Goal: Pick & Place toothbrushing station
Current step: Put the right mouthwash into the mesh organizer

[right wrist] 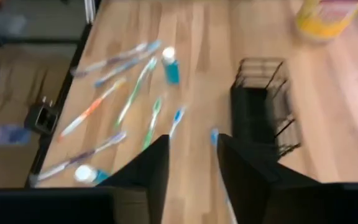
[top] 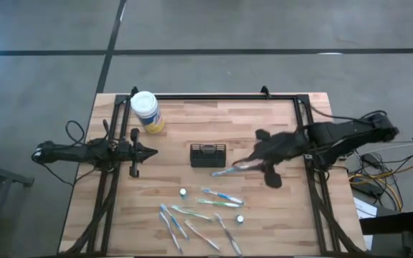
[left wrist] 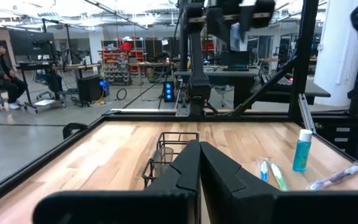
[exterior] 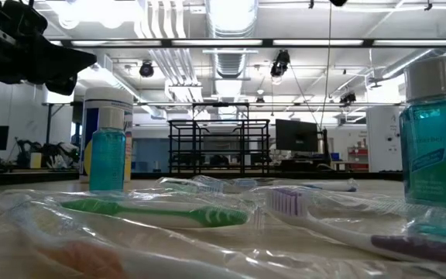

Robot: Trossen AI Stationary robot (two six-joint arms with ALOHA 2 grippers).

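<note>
Right gripper (top: 244,166) just beside the black caddy (top: 208,155) mid-worktop (top: 278,222), fingers parted high above a blue-tipped toothbrush (top: 224,172), empty; probably heading for another item. Loose toothbrushes (top: 221,198) nearer the front edge. Left gripper (top: 149,150) parked, fingers pressed together, empty.

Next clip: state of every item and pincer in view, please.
caddy: upright, no toothbrush visible inside.
left pincer: shut, empty, idle at left.
right pincer: open, beside the caddy.
toothbrush by the right pincer: outside the caddy.
other toothbrushes: lying flat on the table.
jar: upright, lid on.
two small bottles: upright, capped.
</note>
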